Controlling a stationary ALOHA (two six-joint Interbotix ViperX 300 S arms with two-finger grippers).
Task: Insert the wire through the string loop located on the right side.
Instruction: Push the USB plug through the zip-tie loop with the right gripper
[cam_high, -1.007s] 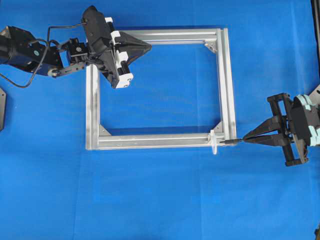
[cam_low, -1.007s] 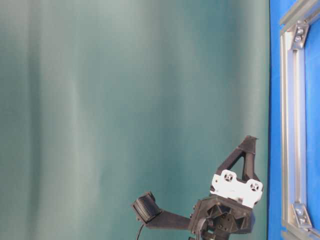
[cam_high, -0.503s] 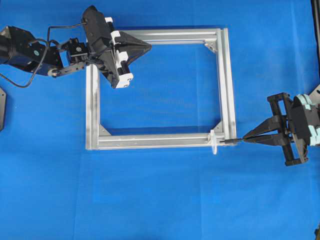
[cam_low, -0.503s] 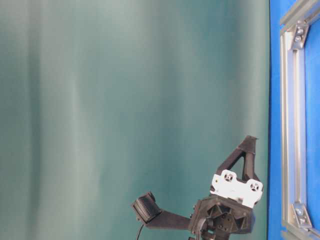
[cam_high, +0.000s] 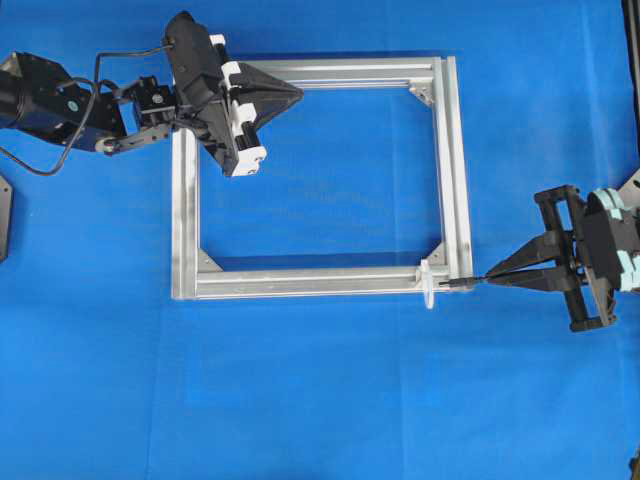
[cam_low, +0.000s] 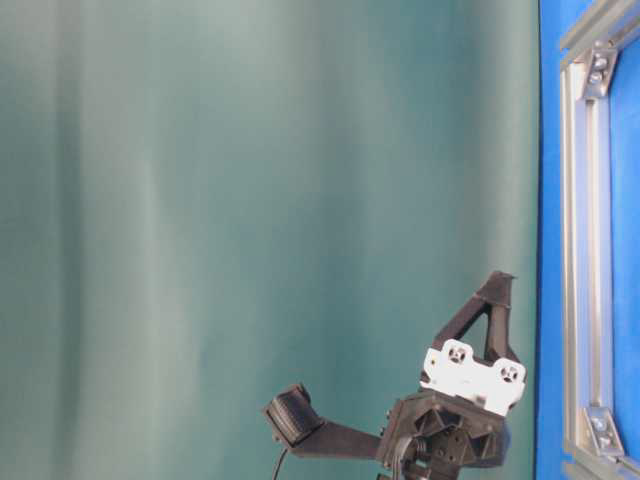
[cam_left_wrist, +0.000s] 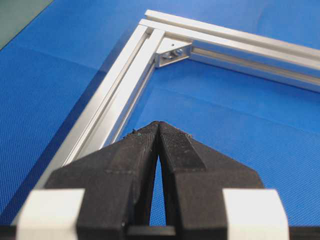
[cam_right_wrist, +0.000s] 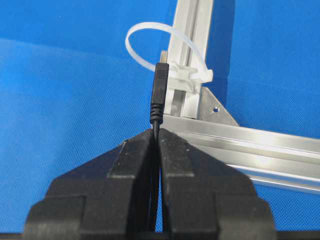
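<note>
The right pincer (cam_right_wrist: 156, 131) is clamped on the wire (cam_right_wrist: 159, 95), plug tip just before the string loop (cam_right_wrist: 165, 42). Threading is in hand; next comes a straight push through. The left pincer (cam_left_wrist: 159, 125) is closed, holding nothing

A rectangular silver aluminium frame (cam_high: 315, 180) lies flat on a blue mat (cam_high: 320, 400); a green backdrop (cam_low: 250, 200) stands behind.

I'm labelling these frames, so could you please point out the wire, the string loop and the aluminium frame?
wire (cam_right_wrist: 159, 92): right wrist view, on its black plug tip.
string loop (cam_right_wrist: 150, 31): right wrist view, on the white band's upper arc.
aluminium frame (cam_high: 320, 282): overhead view, on the bottom rail.
</note>
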